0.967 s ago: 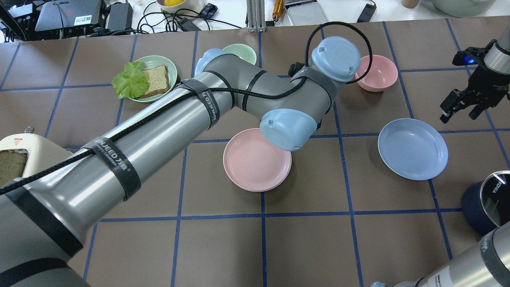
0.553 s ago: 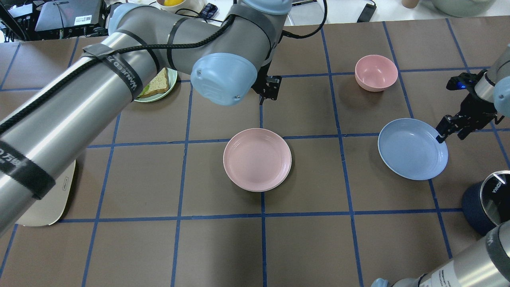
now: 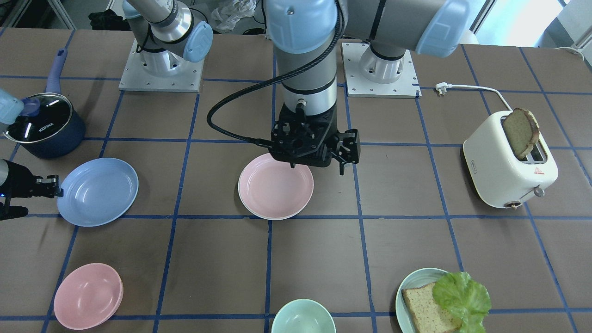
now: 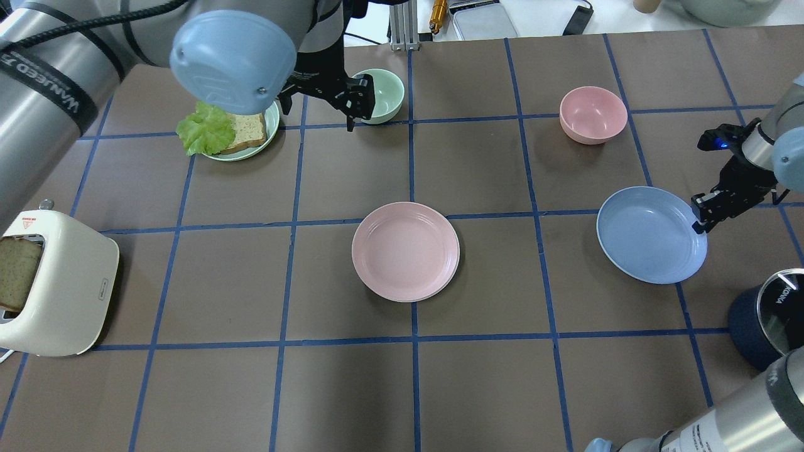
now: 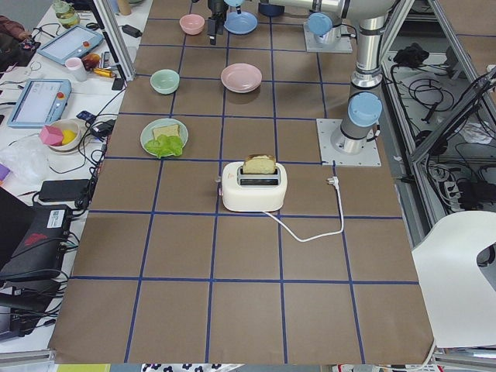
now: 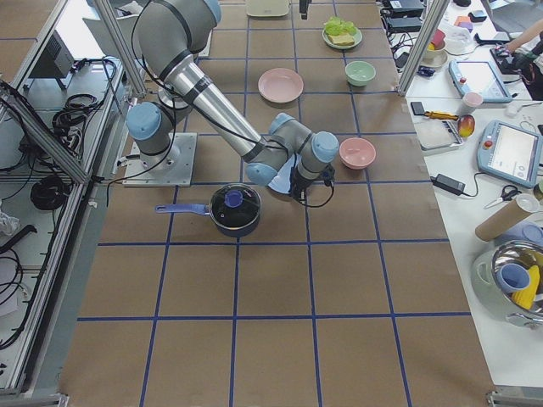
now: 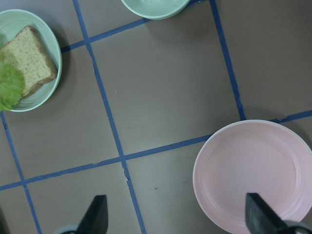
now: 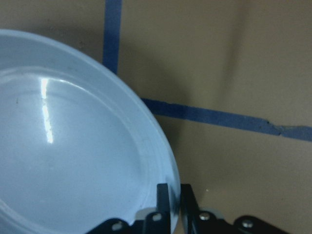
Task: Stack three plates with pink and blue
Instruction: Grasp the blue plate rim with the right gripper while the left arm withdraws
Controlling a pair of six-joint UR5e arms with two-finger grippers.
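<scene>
The pale pink plate (image 4: 405, 251) lies at the table's middle, also in the front view (image 3: 275, 186) and the left wrist view (image 7: 253, 175). The periwinkle blue plate (image 4: 650, 235) lies to its right, apart from it. My right gripper (image 4: 703, 216) is low at that plate's right rim. In the right wrist view the fingers (image 8: 163, 197) are closed on the rim of the blue plate (image 8: 73, 146). My left gripper (image 7: 178, 219) (image 3: 317, 166) is open and empty, raised above the table beside the pink plate.
A pink bowl (image 4: 593, 114) stands at the back right and a teal bowl (image 4: 380, 94) at the back middle. A teal plate with bread and lettuce (image 4: 229, 125) is at the back left. A toaster (image 4: 50, 282) stands at the left and a dark pot (image 4: 769, 317) at the front right.
My left arm has swung up and to the left, away from the pink plate. My right gripper has come down onto the blue plate's right rim and closed on it.
</scene>
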